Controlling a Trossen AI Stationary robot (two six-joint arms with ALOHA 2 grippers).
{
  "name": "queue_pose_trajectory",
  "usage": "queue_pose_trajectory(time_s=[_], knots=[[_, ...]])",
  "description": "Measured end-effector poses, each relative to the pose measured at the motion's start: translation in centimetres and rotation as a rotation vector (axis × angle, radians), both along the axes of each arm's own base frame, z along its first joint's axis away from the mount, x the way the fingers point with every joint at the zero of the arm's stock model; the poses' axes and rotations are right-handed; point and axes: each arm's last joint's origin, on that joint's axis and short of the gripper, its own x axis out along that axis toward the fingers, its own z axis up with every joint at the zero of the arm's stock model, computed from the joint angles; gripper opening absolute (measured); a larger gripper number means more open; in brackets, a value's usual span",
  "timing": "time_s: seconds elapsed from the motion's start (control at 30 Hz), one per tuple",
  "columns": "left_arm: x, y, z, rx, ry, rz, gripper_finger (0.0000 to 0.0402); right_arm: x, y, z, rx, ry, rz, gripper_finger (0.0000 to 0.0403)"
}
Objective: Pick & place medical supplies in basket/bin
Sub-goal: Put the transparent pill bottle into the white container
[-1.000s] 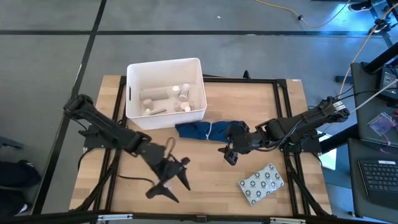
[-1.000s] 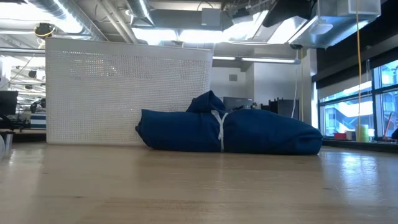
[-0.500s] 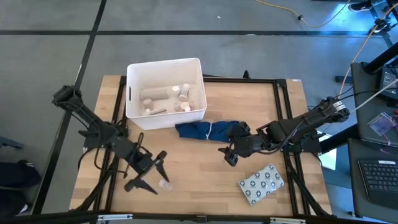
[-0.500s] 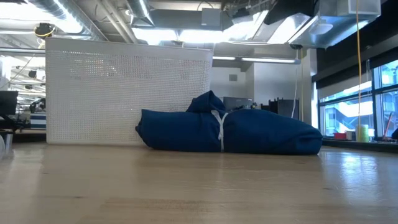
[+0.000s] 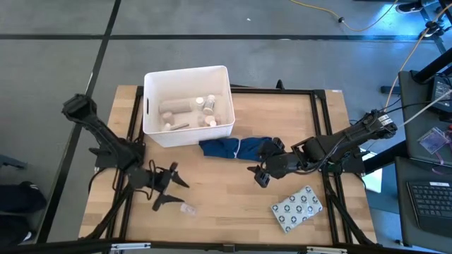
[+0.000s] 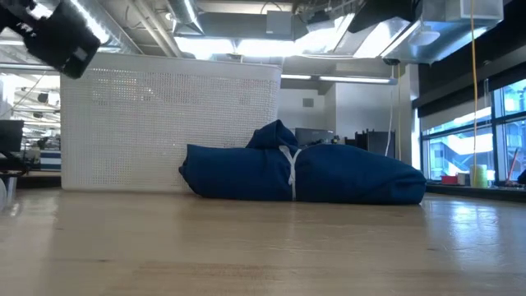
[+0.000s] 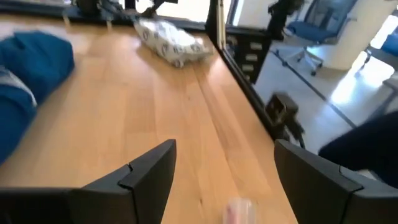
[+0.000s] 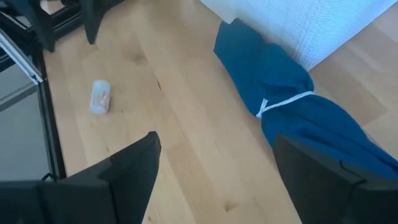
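Vial (image 5: 187, 209): a small clear one lies on its side on the bare wood near the front edge of the table (image 5: 233, 190). It is just in front of the left gripper (image 5: 164, 189), and nothing holds it. The left gripper has its two fingers spread wide and empty, tips toward the vial. The left wrist view shows the vial as a pale blur (image 7: 238, 210) between the two dark fingers (image 7: 149, 171). The right wrist view shows it too, small and far off (image 8: 99, 96).

The tub (image 5: 150, 85) stands at the back left of the table. From above you can see inside it: rolls (image 5: 176, 106) and little white vials (image 5: 207, 104) lie on its floor. The low view shows only its dotted white wall (image 6: 168, 123), not what is in it.

The pack (image 5: 297, 208) lies flat at the front right, well apart from the tub. The left wrist view shows it too, far across the table.

A blue cloth (image 5: 229, 147) lies bunched just in front of the tub. The low view shows it as a long lump tied with a white string.

The left arm (image 5: 106, 141) bends low over the left side of the table. The right gripper (image 5: 260, 173) waits beside the cloth's right end, fingers open and empty.
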Motion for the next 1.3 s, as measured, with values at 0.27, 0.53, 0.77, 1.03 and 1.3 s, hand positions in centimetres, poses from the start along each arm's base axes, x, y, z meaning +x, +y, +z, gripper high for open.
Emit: queue_pose_trajectory(time_s=[0.27,0.53,0.77,1.03,1.3], knots=[[-1.6,-0.5,-2.1,0.037,0.053,0.005,0.0262,0.0,0.0,0.0,0.017,-0.005,-0.017,0.031],[-2.0,-1.9,-4.8,0.11,0.103,0.079,0.0262,0.0,0.0,0.0,0.019,-0.006,-0.019,0.031],[-1.7,-3.6,-7.0,0.061,0.091,0.071,0.0262,0.0,0.0,0.0,0.019,-0.006,-0.018,0.031],[-0.8,-5.2,-9.0,0.076,0.116,0.04,0.0262,0.0,-0.1,0.0,0.007,-0.01,-0.028,0.031],[0.0,-6.3,-10.7,0.125,0.15,0.045,0.0262,0.0,-0.1,0.0,0.007,-0.011,-0.029,0.031]])
